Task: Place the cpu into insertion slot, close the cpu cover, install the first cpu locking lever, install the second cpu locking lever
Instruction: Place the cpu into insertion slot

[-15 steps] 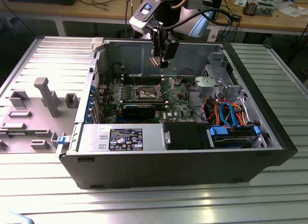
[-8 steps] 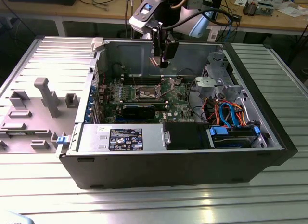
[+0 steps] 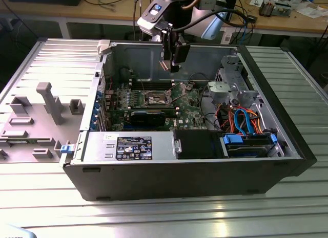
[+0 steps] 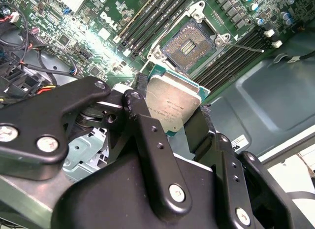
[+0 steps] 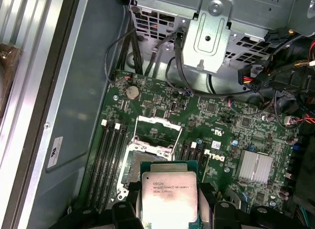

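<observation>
Holds the cpu (image 4: 172,103) in the gripper (image 4: 172,97), narrow and clamped, with the black fingers (image 4: 147,125) pressing on two opposite edges and the silvery top facing both wrist cameras. Hovers high inside the open computer case (image 3: 179,171), about level with its upper rim in the exterior view, touching nothing with the chip.

Below the fingertips, well apart: the insertion slot (image 4: 188,46), uncovered, dark pin field exposed, ringed by the green board (image 5: 221,120). Just beyond the slot: the cpu cover (image 5: 157,120), raised and not closed. Beside the slot, over the memory slots (image 4: 224,66): a thin locking lever (image 4: 246,47), swung free. Cannot tell from these views whether held exactly parallel to the socket.

Main danger, as a judgement: bent socket pins. Likely causes: a tilted or slightly shifted arrival, or a wrong rotation against the socket keys. Cannot read the corner mark well enough to confirm the rotation. Second danger: slipping of the chip, because of a grip on thin edges alone, with a fall onto the pin field or the board. Third: a knock against the raised cover or the free lever on a low approach from that side, enough to twist the chip between the pads. Also possible: snagging on the coloured cables (image 3: 240,120), lower down and to the side of the gripper, in case of a wide swing.
</observation>
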Controlling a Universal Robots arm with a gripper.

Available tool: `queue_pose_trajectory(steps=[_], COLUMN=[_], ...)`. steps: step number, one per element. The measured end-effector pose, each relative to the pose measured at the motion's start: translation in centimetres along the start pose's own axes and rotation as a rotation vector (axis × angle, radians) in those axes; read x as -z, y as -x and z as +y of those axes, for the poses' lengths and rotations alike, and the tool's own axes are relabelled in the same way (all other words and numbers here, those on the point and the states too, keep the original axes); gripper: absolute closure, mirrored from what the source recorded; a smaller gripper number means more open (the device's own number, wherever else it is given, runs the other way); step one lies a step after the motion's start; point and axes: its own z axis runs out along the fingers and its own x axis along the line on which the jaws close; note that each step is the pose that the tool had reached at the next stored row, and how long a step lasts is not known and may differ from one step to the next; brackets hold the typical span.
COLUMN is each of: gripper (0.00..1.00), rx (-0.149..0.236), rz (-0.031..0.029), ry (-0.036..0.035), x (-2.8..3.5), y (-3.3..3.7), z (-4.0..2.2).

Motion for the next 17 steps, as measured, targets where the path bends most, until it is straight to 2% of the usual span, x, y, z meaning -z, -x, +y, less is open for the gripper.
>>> queue_pose_trajectory(steps=[17], gripper=[0.45], rx=[-0.019], rz=[-0.0004], ry=[-0.0003], x=[0.0], y=[0.0], z=[0.0])
